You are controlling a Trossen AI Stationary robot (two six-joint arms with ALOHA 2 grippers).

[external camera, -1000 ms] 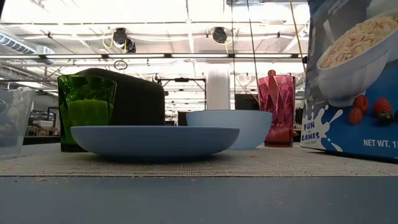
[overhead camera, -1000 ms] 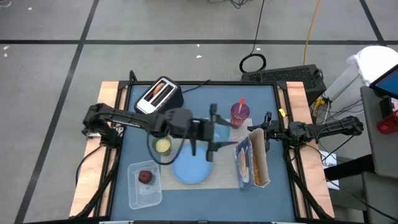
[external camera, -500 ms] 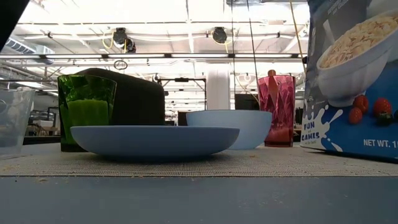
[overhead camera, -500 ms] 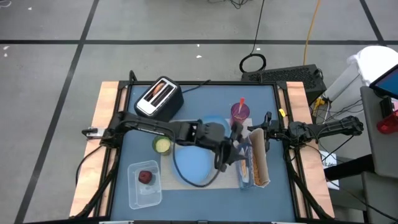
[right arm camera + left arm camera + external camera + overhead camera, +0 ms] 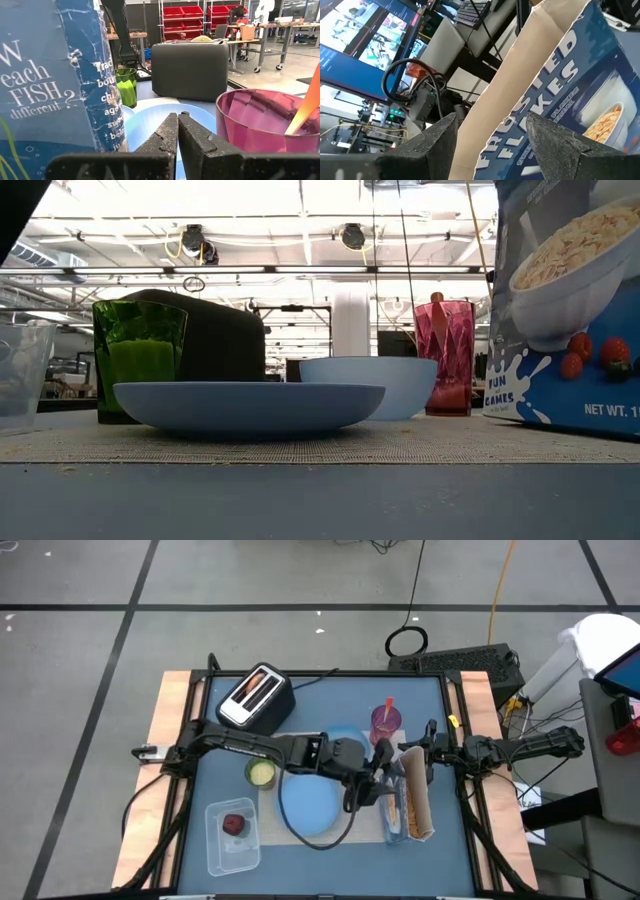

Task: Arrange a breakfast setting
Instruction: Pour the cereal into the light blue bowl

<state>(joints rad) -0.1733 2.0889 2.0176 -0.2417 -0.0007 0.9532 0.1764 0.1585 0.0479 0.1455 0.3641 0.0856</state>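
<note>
- Two grippers at work beside blue cereal box [image 5: 408, 802], upright on beige placemat [image 5: 330, 442].
- Left gripper [image 5: 490, 132] spread wide, facing box, holding nothing.
- Right gripper [image 5: 178, 131] pressed together, empty, near purple cup [image 5: 260, 120].
- Light-blue plate [image 5: 248, 405] on placemat, blue bowl [image 5: 368, 387] just behind.

Even, bright overhead light; shadows on the bench [image 5: 220, 765] are soft and short. In the low view, ceiling lights wash the upper frame nearly white. The near bench edge there is blurred. Both wrist views blur their lower edges.
</note>
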